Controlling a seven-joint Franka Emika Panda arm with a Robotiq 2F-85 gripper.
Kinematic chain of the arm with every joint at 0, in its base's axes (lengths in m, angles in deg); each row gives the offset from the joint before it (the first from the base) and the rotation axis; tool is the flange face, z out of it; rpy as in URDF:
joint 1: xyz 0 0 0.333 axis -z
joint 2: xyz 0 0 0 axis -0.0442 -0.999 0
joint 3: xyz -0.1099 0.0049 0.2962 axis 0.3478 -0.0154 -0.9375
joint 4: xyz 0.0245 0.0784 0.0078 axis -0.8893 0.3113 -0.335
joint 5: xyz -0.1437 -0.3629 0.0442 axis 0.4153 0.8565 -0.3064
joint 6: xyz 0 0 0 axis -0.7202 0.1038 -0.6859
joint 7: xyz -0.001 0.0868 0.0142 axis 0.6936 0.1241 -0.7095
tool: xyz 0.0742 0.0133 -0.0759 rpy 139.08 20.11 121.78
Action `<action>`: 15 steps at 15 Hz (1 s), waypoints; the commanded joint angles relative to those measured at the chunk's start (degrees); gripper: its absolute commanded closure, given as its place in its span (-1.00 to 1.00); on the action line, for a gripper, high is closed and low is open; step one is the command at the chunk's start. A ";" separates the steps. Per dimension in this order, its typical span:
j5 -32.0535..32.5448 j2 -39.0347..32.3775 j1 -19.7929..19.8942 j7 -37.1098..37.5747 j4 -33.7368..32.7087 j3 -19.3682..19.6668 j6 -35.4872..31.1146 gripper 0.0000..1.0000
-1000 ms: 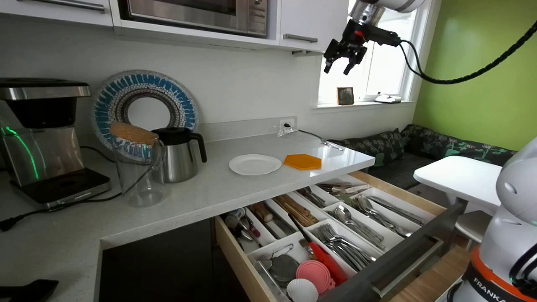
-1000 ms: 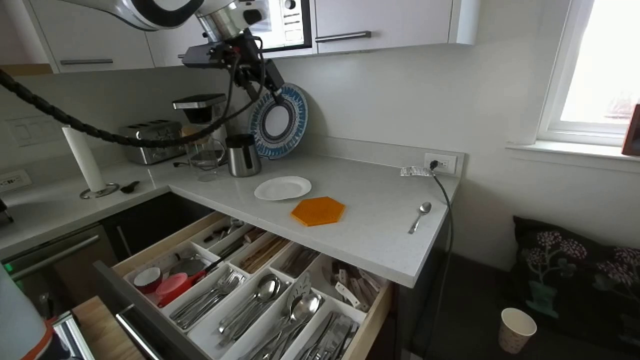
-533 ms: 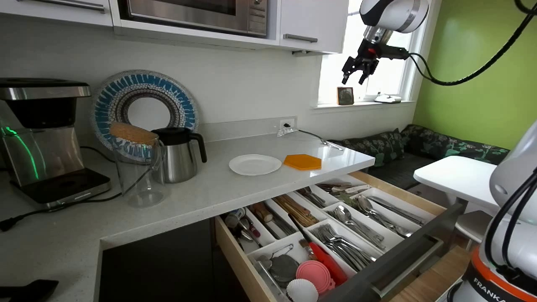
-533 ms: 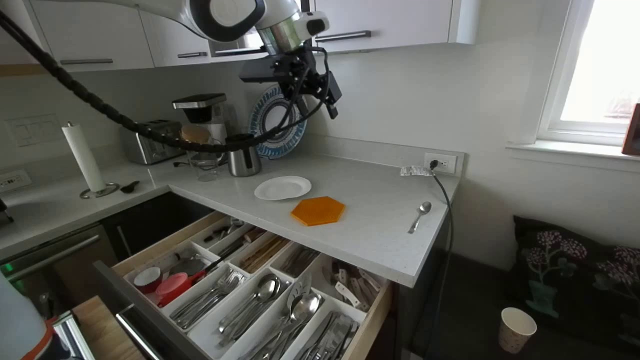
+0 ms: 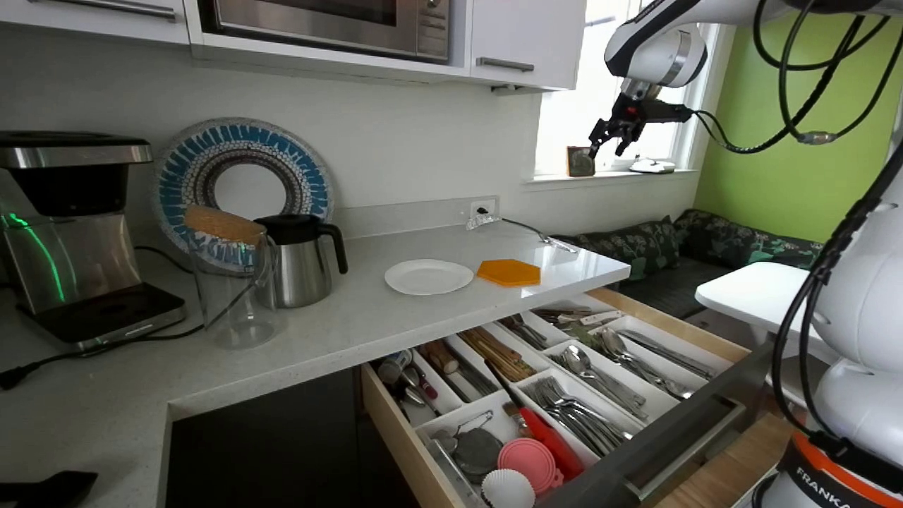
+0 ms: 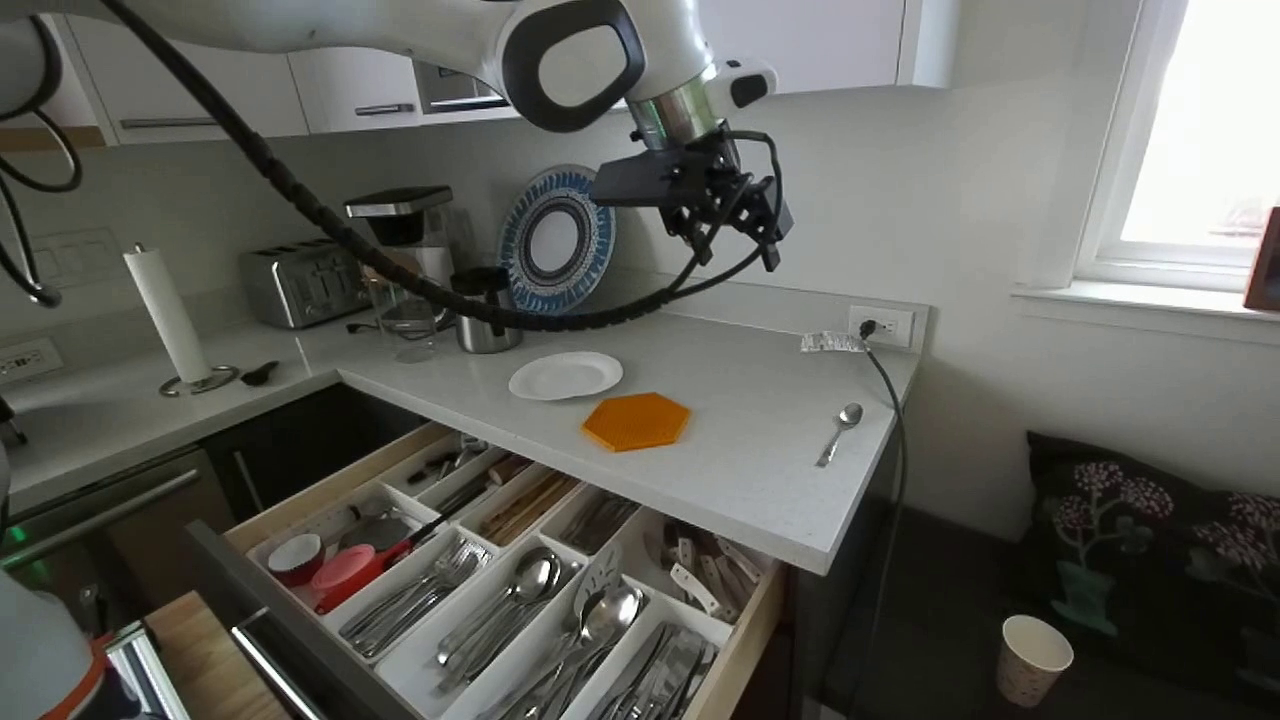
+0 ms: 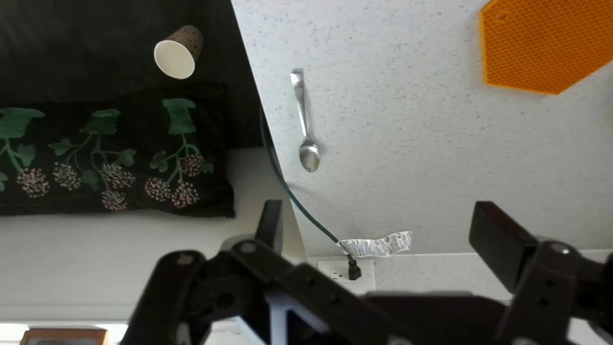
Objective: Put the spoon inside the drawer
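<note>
The spoon (image 6: 838, 436) is small and silver and lies on the white counter near its end, beside a cord. It also shows in an exterior view (image 5: 559, 245) and in the wrist view (image 7: 309, 155), bowl toward the wall outlet. The drawer (image 6: 754, 640) is pulled out below the counter, with light wood sides, a dark front and white-lined compartments of cutlery; it also shows in an exterior view (image 5: 395, 430). My gripper (image 6: 738, 250) hangs high above the counter, open and empty. Its fingers are wide apart in the wrist view (image 7: 376, 223).
An orange hexagonal mat (image 6: 637, 422) and a white plate (image 6: 566, 376) lie on the counter. A cord (image 6: 893, 400) runs from the wall outlet over the counter's end. A paper cup (image 6: 1034, 660) stands below, past that end. Wall cabinets (image 5: 525, 42) hang above.
My gripper has moved away from the round decorated platter toward the counter's spoon end and has come lower. It stays open. The spoon and the drawer have not moved.
</note>
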 commanded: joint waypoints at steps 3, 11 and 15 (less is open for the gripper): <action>0.23 -1.96 3.15 -0.12 -1.86 -2.30 -0.06 -1.00; 0.54 -7.37 4.50 -2.74 -8.02 -3.55 7.41 -1.00; 0.19 -15.23 7.33 -2.89 -15.82 -5.01 10.72 -1.00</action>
